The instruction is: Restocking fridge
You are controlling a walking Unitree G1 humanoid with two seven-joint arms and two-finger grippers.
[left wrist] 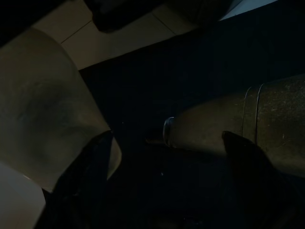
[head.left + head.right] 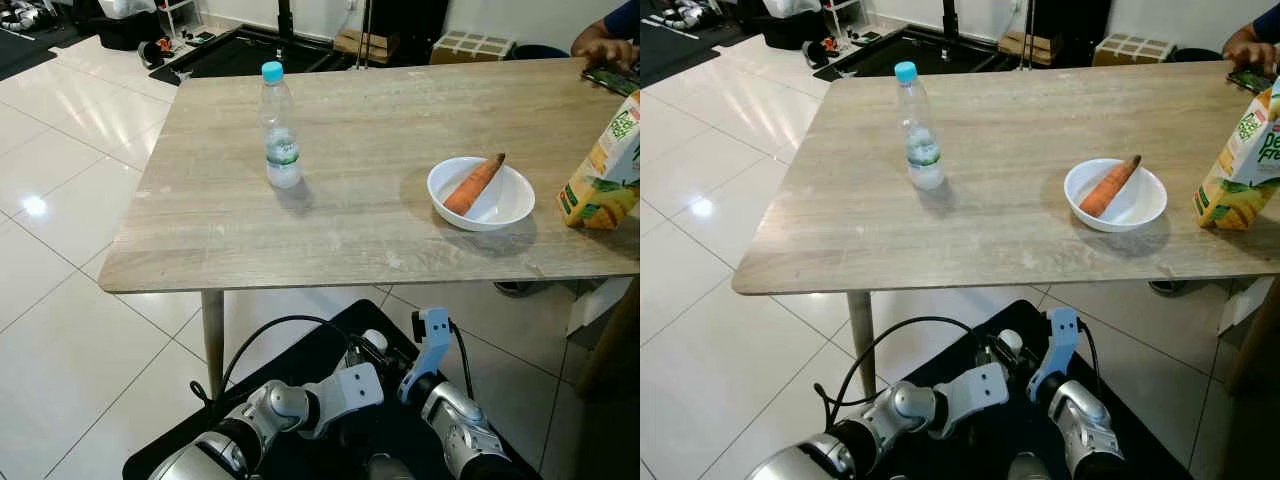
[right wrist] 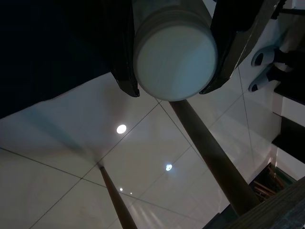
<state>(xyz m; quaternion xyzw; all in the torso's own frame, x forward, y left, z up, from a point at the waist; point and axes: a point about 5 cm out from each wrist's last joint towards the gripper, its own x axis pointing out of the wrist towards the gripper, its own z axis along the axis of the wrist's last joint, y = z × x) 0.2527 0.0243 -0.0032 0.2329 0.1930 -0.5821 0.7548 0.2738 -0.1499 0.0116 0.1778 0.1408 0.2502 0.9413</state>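
Setting: a room in a home, used for eating, is indicated.
Floor: large glossy white tiles (image 2: 60,330) are seen, with ceiling lights reflected in them.
Furniture: a light wood-grain table (image 2: 380,220) on slanted wooden legs (image 2: 212,340) is noted.
Food on table: a water bottle (image 2: 281,125), a white bowl (image 2: 482,194) with a carrot (image 2: 474,184) in it, and a juice carton (image 2: 607,168) are recorded.
Occupant: a person's hand (image 2: 603,50) is seen at the far edge of the table, by a phone (image 2: 611,78).
Background: cardboard boxes (image 2: 470,45) and dark bags (image 2: 125,30) are seen on the floor by the far wall.
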